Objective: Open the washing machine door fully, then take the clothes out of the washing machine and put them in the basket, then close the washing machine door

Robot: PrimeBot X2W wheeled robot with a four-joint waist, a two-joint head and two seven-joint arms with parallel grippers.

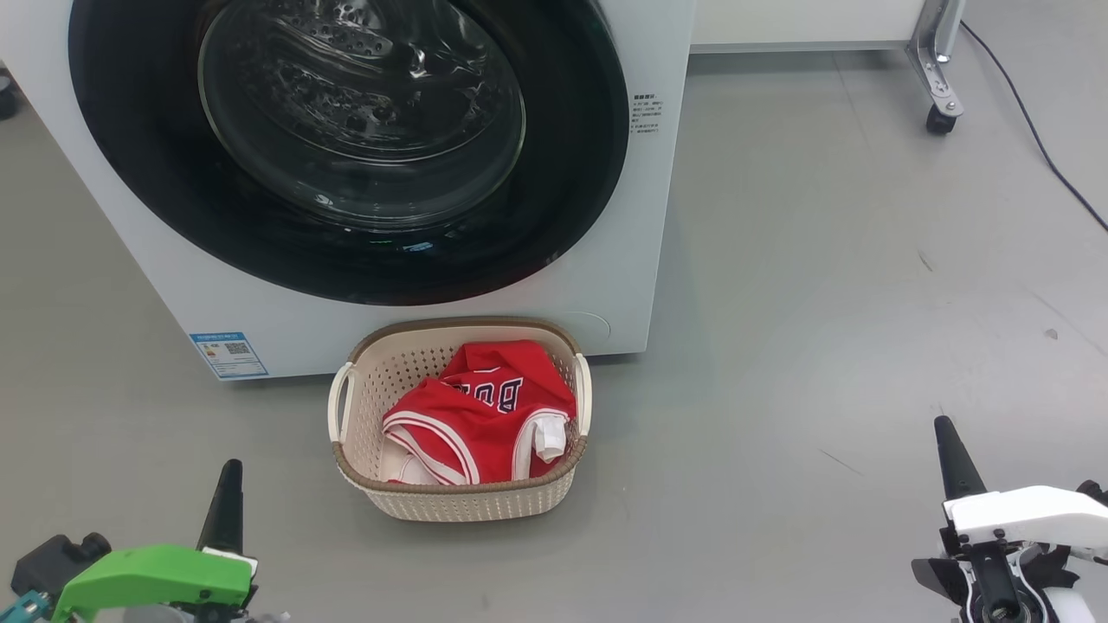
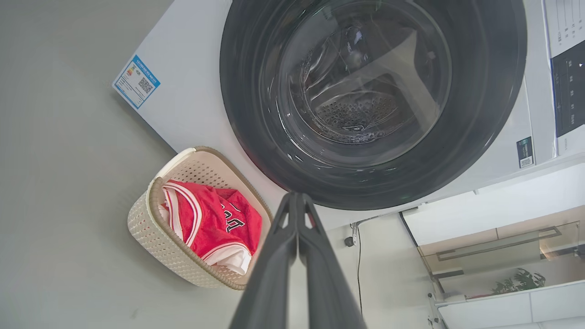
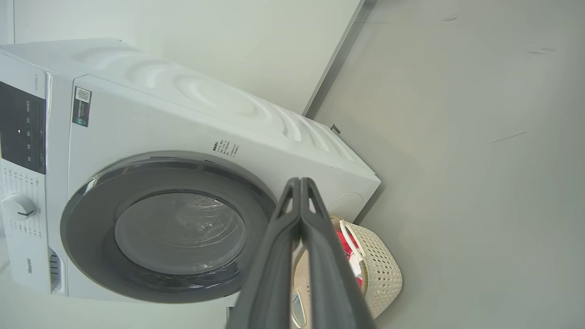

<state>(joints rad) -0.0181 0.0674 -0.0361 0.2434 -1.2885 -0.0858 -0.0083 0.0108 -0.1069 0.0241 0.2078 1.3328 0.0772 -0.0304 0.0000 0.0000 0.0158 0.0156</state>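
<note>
The grey floor (image 1: 822, 260) spreads across the whole scene, and at its far left stands the big white washing machine (image 1: 286, 333). The washing machine door (image 1: 363, 130), a glossy black round with a bulging glass window in its centre, lies shut flat against the machine's front. Just near of the machine, below the door's lower right edge, the cream basket (image 1: 459, 502) sits on the floor with its far rim close to the machine's base. The clothes (image 1: 485, 407) lie inside the basket: a red jersey with white trim and dark lettering, bunched up and covering most of the bottom. At the near left, the left claw (image 1: 230, 474) is clenched, its two dark fingers pressed together on nothing, well apart from the basket. At the near right, the right claw (image 1: 945, 433) is likewise clenched and empty over the floor. A small blue sticker (image 1: 229, 355) sits low on the machine's front, left of the basket.
</note>
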